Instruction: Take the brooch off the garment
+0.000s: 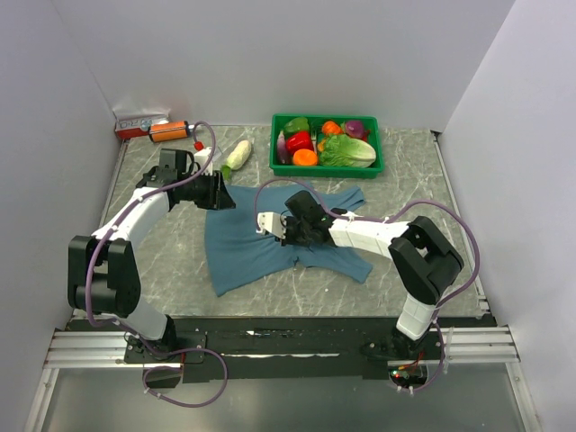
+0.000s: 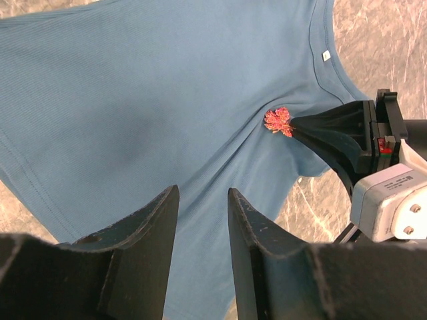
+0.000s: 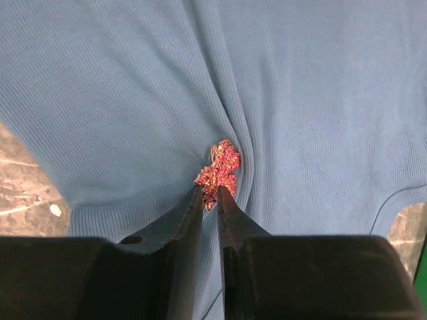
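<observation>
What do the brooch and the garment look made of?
The brooch looks glitter-encrusted: sparkly red-pink grains with a golden glint at its top, possibly metal. Its base material is unclear. The garment is a matte teal fine-rib knit, probably a cotton-like jersey: the ribs show and it puckers softly toward the brooch.

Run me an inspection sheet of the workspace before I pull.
Surface: grey marbled table.
Job's things: garment lies spread out, puckered around the brooch.
Clutter: green tray of vegetables, radish, orange bottle and box, all at the far edge.
Grippers: right gripper shut on the brooch's edge; left gripper open over the garment.
Cables: purple cables loop off both arms; one arcs above the garment.
Surroundings: white walls; nothing else seen.
</observation>
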Action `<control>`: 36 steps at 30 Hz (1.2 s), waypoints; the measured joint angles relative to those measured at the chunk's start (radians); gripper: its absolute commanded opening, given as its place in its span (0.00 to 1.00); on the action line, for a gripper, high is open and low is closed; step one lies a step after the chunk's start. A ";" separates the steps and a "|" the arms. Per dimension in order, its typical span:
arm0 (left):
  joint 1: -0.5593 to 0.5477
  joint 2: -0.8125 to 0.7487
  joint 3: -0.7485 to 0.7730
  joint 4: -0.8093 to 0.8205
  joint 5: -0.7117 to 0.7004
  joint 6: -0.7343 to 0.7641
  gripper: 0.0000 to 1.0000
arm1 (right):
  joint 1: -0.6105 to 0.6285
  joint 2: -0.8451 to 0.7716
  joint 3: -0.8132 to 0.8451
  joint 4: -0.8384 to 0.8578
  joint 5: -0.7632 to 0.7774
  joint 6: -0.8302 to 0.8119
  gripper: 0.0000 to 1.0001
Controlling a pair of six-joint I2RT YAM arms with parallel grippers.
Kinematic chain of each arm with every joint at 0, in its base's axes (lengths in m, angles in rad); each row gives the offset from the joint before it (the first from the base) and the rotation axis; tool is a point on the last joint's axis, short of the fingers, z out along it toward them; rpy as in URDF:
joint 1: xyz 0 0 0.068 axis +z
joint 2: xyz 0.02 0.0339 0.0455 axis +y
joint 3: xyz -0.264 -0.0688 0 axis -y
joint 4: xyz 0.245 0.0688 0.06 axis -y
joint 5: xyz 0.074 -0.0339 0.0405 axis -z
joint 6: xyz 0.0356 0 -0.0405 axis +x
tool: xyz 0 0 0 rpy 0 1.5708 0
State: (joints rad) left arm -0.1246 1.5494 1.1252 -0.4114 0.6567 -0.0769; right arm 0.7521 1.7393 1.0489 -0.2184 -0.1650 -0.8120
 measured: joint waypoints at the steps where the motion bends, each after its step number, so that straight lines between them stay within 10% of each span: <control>1: 0.000 0.000 0.000 0.002 0.000 0.000 0.41 | 0.000 0.000 0.001 0.000 0.002 0.006 0.19; 22: 0.000 0.000 -0.003 0.010 0.008 -0.015 0.41 | -0.036 0.016 0.126 -0.089 -0.005 0.080 0.00; 28: 0.000 0.008 -0.024 0.032 0.058 -0.017 0.41 | -0.045 0.018 0.137 -0.153 -0.061 0.116 0.31; 36: 0.000 0.027 -0.026 0.032 0.062 -0.023 0.41 | -0.023 0.033 0.163 -0.163 -0.066 0.154 0.43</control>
State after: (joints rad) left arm -0.1246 1.5764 1.0988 -0.3794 0.7185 -0.0994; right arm 0.7296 1.7725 1.2118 -0.3817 -0.2314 -0.6575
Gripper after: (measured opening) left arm 0.414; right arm 0.397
